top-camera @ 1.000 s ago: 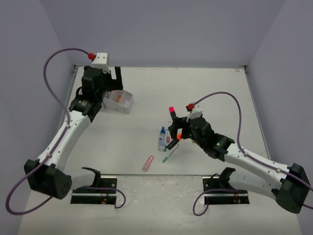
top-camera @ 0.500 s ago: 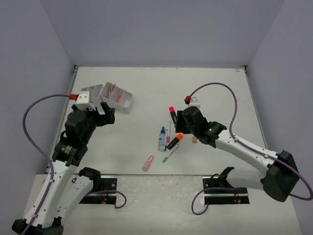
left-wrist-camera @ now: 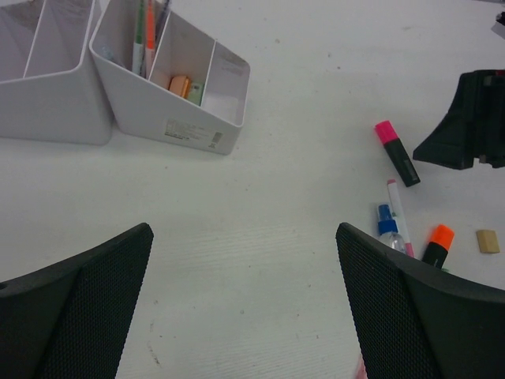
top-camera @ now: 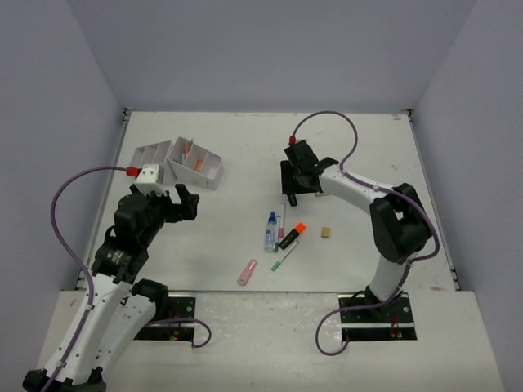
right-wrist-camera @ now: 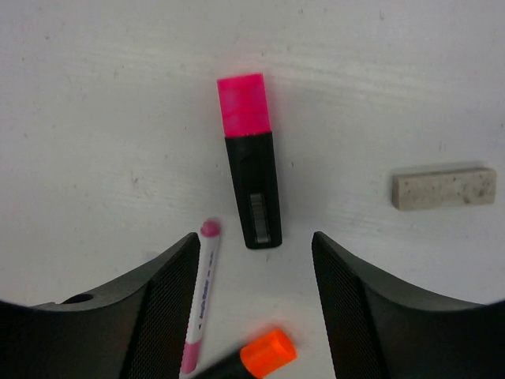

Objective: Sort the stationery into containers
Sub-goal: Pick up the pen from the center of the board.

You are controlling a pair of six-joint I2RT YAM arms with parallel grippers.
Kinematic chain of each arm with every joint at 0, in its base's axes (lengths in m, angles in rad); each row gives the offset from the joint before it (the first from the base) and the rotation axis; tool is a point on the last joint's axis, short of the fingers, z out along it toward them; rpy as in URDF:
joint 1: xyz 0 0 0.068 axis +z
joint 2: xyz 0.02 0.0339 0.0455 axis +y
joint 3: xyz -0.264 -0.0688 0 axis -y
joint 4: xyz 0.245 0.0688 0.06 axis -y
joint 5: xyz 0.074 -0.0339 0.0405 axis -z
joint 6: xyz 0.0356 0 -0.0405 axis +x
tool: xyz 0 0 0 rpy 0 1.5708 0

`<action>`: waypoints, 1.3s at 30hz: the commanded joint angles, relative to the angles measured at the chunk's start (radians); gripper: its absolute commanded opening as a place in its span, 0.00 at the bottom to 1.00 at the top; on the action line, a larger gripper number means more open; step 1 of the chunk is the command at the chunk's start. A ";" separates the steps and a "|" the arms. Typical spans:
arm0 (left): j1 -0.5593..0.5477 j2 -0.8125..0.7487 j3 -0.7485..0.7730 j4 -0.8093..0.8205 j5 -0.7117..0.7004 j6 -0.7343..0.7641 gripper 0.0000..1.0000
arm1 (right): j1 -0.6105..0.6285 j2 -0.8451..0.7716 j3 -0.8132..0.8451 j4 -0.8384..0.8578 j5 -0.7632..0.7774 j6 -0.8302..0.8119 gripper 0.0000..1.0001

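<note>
Right gripper [right-wrist-camera: 252, 237] parted over pink highlighter [right-wrist-camera: 251, 170]; left gripper [left-wrist-camera: 243, 233] spread; label [left-wrist-camera: 189, 133] on organiser [left-wrist-camera: 138, 99] illegible

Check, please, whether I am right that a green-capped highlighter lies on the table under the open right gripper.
Not green: the right wrist view shows a pink-capped highlighter on the table under the open right gripper.

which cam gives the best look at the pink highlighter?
Right wrist: the pink highlighter lies flat mid-frame, pink cap and black body sharp, between the right gripper's spread fingers, untouched. Left wrist shows it small, far right. In top external the gripper sits over it, so little shows.
</note>
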 commanded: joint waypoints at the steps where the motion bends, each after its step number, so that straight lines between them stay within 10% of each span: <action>1: -0.010 -0.005 0.005 0.036 0.032 0.005 1.00 | -0.027 0.119 0.144 -0.076 -0.051 -0.085 0.57; 16: -0.010 0.016 0.010 0.037 0.044 0.008 1.00 | -0.040 0.284 0.229 -0.167 -0.099 -0.099 0.36; 21: -0.012 0.026 0.017 0.039 0.075 -0.004 1.00 | -0.044 0.268 0.216 -0.164 -0.098 -0.100 0.02; 25: -0.010 0.062 0.024 0.085 0.165 -0.096 1.00 | -0.039 0.139 0.148 -0.108 -0.045 -0.077 0.00; 32: -0.013 0.183 -0.061 0.622 0.562 -0.410 1.00 | 0.120 -0.228 -0.010 0.039 0.096 -0.113 0.00; 39: -0.125 0.348 -0.025 0.882 0.602 -0.510 1.00 | 0.340 -0.510 -0.232 0.299 0.089 -0.158 0.00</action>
